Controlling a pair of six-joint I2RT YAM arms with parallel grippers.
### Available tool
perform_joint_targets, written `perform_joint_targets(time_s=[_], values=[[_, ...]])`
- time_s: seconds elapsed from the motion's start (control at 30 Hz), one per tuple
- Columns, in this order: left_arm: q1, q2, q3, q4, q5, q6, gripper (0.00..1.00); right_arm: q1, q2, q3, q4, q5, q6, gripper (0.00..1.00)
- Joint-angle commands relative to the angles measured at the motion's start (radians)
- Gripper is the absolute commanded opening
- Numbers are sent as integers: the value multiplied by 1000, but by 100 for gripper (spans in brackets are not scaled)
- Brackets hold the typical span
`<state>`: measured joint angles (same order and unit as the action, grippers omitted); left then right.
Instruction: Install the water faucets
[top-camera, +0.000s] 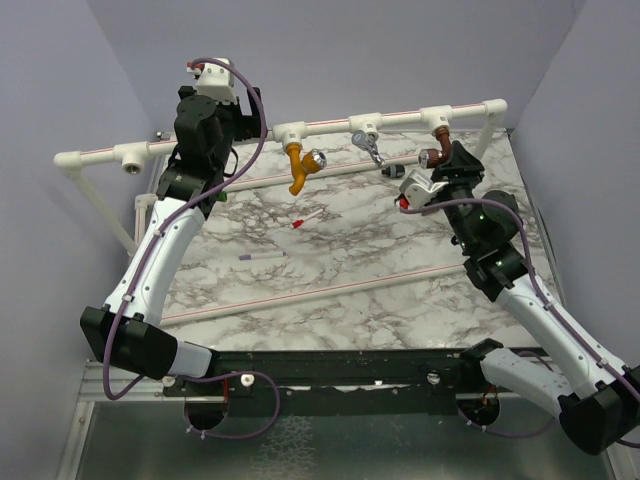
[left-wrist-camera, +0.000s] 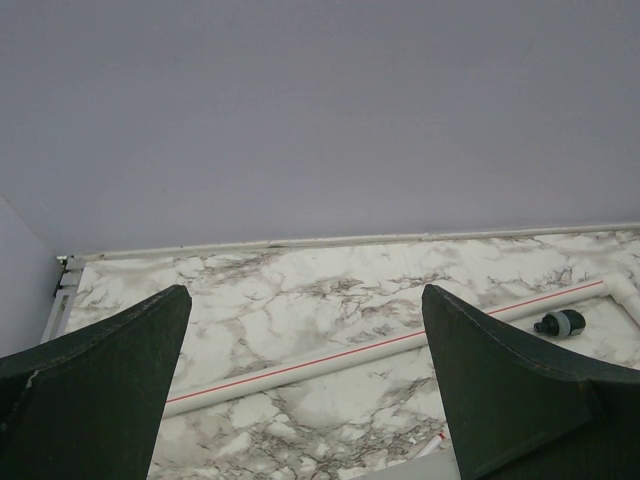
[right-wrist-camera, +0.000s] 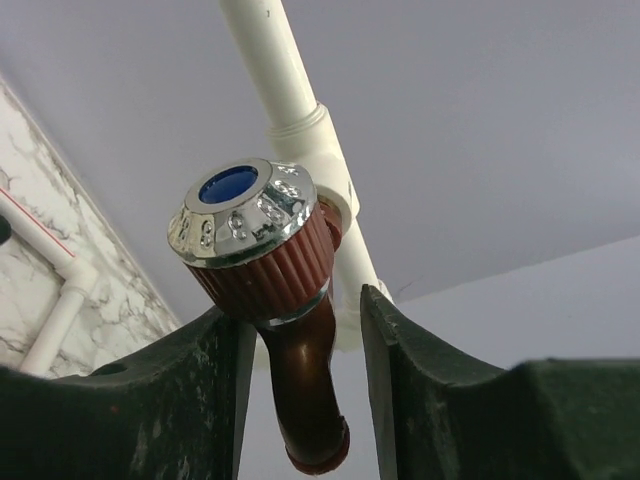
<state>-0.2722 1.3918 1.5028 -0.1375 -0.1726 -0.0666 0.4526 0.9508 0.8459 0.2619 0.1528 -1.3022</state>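
The dark brown faucet (right-wrist-camera: 300, 370), with a chrome knob, hangs from the right tee of the white pipe (top-camera: 330, 125); it also shows in the top view (top-camera: 437, 138). My right gripper (right-wrist-camera: 300, 320) is open with its jaws on either side of the brown spout; a gap shows by the right finger (right-wrist-camera: 400, 380). The mustard-orange faucet (top-camera: 299, 165) and the silver-grey faucet (top-camera: 370, 148) hang from the middle tees. My left gripper (left-wrist-camera: 305, 290) is open and empty, held high by the pipe's left part (top-camera: 225, 115). I cannot make out the dark green faucet.
An empty tee socket (top-camera: 131, 158) sits at the pipe's far left. Two marker-like pieces (top-camera: 305, 218) (top-camera: 262, 256) lie on the marble table (top-camera: 330, 270). Thin red-striped pipes (left-wrist-camera: 330, 358) lie on it. A small dark ringed piece (left-wrist-camera: 558, 322) lies near a pipe elbow.
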Motion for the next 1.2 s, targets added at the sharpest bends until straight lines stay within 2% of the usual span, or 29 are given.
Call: perform_joint_targets(time_s=[0.0, 0.27, 0.3, 0.53, 0.87, 1.17], values=[[7, 55, -43, -117, 7, -21, 99, 6, 14, 23, 73, 51, 18, 45], [7, 57, -43, -118, 7, -21, 99, 6, 2, 16, 85, 55, 155, 2], [7, 55, -43, -117, 7, -21, 99, 6, 2, 12, 86, 53, 176, 1], [7, 55, -43, -117, 7, -21, 99, 6, -16, -12, 131, 47, 419, 1], [7, 54, -45, -117, 5, -21, 99, 6, -47, -20, 204, 127, 942, 1], [7, 53, -45, -117, 4, -19, 99, 6, -56, 26, 142, 257, 1423, 1]])
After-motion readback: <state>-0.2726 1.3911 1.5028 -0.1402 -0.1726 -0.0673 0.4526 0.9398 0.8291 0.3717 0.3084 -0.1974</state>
